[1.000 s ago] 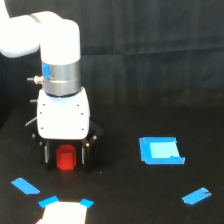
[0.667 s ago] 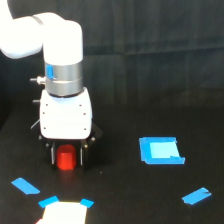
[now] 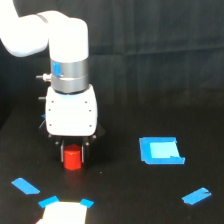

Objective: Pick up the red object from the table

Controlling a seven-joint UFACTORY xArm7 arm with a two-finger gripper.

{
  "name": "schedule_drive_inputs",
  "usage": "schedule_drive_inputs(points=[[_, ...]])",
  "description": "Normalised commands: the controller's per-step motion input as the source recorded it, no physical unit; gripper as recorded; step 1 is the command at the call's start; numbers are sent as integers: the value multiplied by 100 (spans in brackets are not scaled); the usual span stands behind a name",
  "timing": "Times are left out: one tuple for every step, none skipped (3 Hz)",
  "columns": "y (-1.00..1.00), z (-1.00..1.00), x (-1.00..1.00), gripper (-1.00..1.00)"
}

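Exterior view: the xArm6's gripper [image 3: 73,150] stands low over the black tabletop [image 3: 125,195], w/ the red object [image 3: 72,158] sitting between its dark fingers [image 3: 86,149]. The fingers flank the block closely on both sides, approx. touching it, but the view is too blurred to tell whether they are clenched on it or just around it. The block's base appears to rest on the tabletop; no gap shows under it. Judged from this: approach and descent done, fingers placed around the target; firm grasp unconfirmed, lift not yet made.

Off to the exterior view's right lies the blue square piece [image 3: 160,150], well apart from the gripper. Blue tape bits [image 3: 26,186] dot the front of the tabletop, and a pale patch [image 3: 62,214] sits at the bottom edge.

Vs. the earlier frames: the fingers, then splayed wider on each side of the block, now stand drawn in beside it. Arm and block have both shifted a little to the right; the blue piece and tape are unmoved.
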Motion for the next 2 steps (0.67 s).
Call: schedule_drive_inputs(points=[[38,100,17,-100],[10,100,71,-89]])
